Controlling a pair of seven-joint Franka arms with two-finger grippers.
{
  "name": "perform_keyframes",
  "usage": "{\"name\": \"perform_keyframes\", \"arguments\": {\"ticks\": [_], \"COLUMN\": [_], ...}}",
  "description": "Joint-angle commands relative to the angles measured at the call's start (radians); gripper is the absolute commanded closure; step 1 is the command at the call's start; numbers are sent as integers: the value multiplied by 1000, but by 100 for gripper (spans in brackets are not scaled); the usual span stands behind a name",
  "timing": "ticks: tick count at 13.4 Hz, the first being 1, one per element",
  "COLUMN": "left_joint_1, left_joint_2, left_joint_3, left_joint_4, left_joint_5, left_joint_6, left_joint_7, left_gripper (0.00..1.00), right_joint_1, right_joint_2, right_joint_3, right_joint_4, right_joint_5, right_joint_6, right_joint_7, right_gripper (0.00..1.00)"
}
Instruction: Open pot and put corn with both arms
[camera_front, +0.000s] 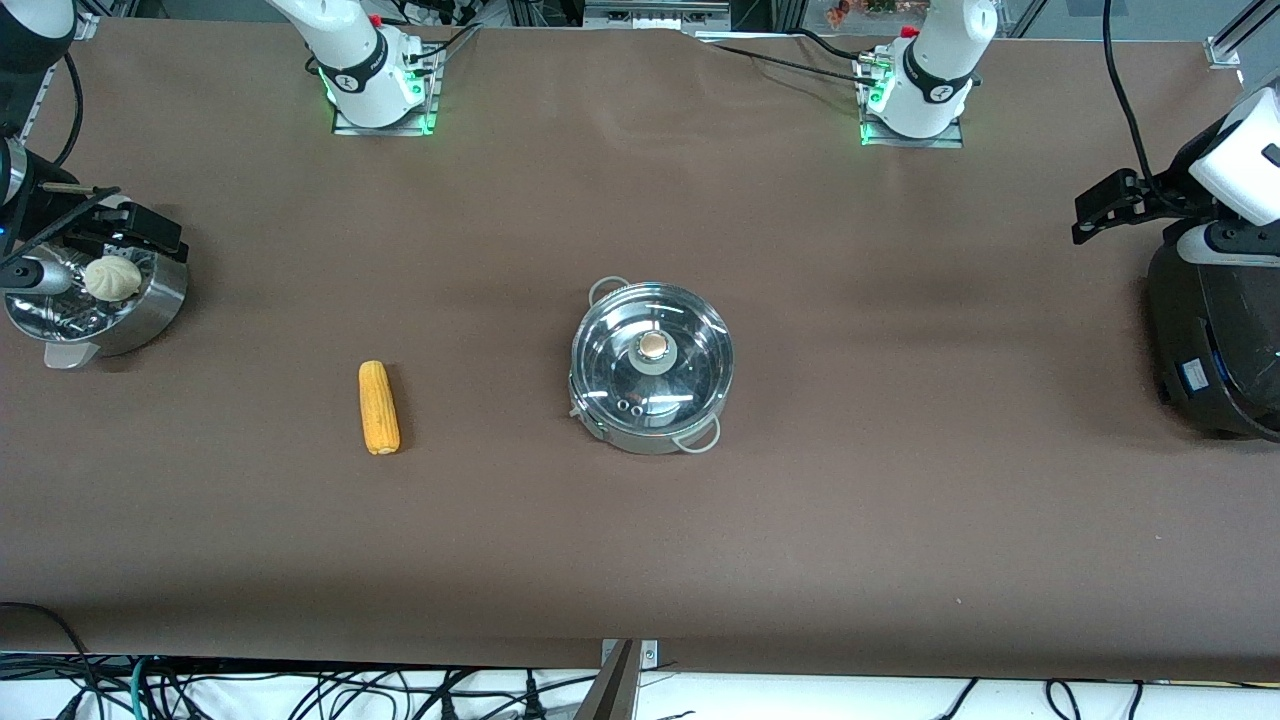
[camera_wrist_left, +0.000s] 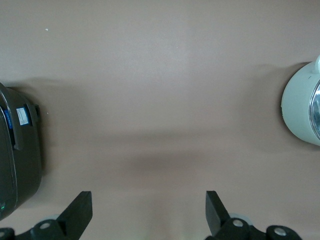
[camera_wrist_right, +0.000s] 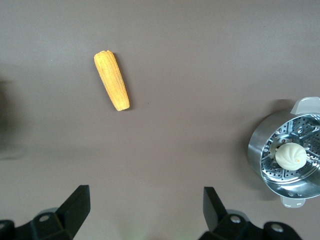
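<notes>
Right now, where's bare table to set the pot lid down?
Bare cloth lies between the pot and the black cooker, and nearer the front camera than the corn. It is crowded at the steamer bowl, under the right tool.

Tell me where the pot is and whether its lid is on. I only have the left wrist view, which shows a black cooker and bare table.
Observer: The pot sits mid-table with its lid on and the knob facing up.
Operator: And the corn?
Observer: It lies on the table beside the pot, toward the right arm's end, with nothing touching it.
Operator: Where's the right gripper?
Observer: It is open, up by the steamer bowl with a bun in it, at that arm's end of the table. Your left gripper is open too, up beside the cooker.
</notes>
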Motion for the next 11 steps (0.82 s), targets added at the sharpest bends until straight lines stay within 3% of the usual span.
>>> {"name": "perform_keyframes", "arguments": {"ticks": [1,6,9,11], "left_joint_1": [5,-4,-79,-151], "left_joint_2": [16,17,39,92], "left_joint_3": [-5,-9,-15,-15], "left_joint_4": [34,33,36,37], "left_joint_5": [-7,-18,-24,-88], "left_joint_6": [-24,-81,-132,-126], "left_joint_7": [21,19,24,12], "left_gripper": [0,0,0,0], "right_joint_1": [-5,-3,-2,0], "right_joint_2": [11,22,22,51], "right_joint_3": [5,5,7,8], "right_joint_4": [28,28,27,28], "right_joint_5": [-3,-1,2,0], "right_joint_6": [-16,-12,-20,-9], "right_joint_7": [-15,-10,5,5], "right_gripper": [0,0,0,0]}}
